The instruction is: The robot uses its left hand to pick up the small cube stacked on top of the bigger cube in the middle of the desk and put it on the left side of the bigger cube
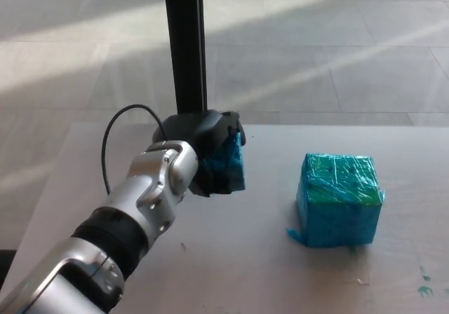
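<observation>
One hand point(207, 146) seemingly clutches small cube point(228, 165).

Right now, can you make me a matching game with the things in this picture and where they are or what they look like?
Things:
1. small cube
2. bigger cube
3. black pole
4. left hand

Places or states:
A. stands upright behind the desk
B. sits on the desk on the right, with nothing on top
C. held up in the hand, left of the other cube
D. black, closed around a blue block

Pairs: 1-C, 2-B, 3-A, 4-D
</observation>
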